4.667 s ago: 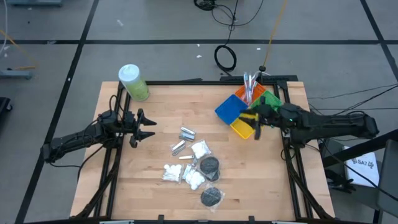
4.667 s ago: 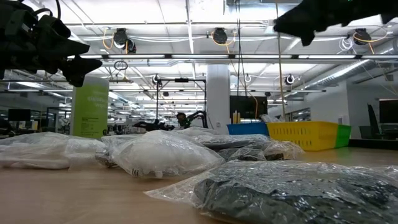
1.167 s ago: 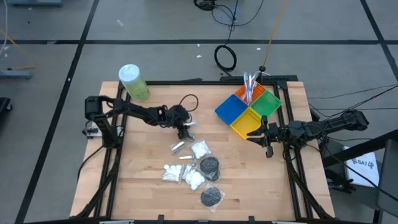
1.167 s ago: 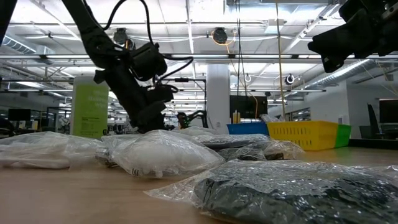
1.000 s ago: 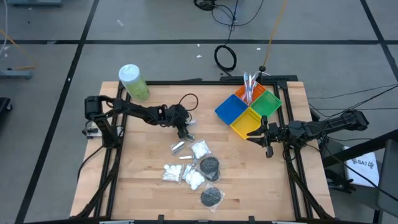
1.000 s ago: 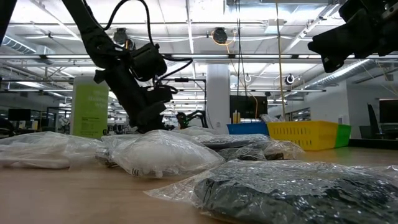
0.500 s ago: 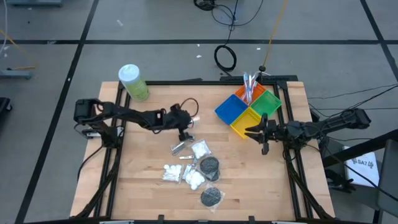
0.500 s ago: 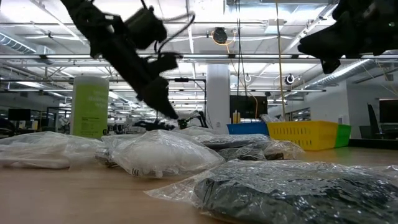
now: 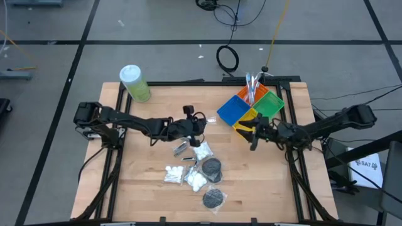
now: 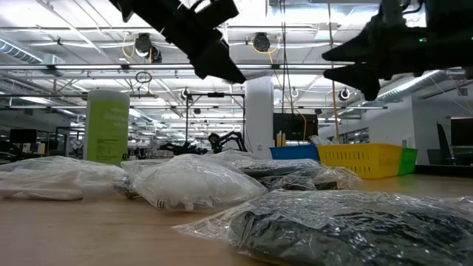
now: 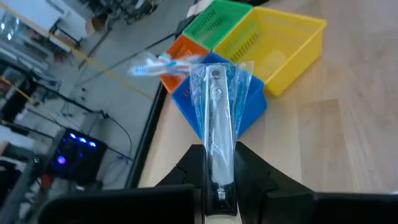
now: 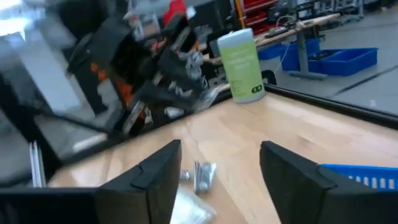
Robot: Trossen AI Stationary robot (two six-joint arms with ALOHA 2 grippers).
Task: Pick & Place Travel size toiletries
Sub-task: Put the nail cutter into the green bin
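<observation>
The pale, matt wooden table top shows visible grain. A silver metallic nail clipper in glossy clear plastic wrap is seen. The yellow perforated plastic bin appears smooth. Crinkled, shiny clear plastic bags of white cotton balls are seen.

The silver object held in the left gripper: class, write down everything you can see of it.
The silver object is a slim, shiny metallic nail clipper sealed in a clear plastic wrapper with a bluish tint. The left gripper is shut on its lower end, so it sticks straight out past the fingers, lifted clear of the wooden table. From the left wrist view it points toward the blue bin. Nothing else touches it.
</observation>
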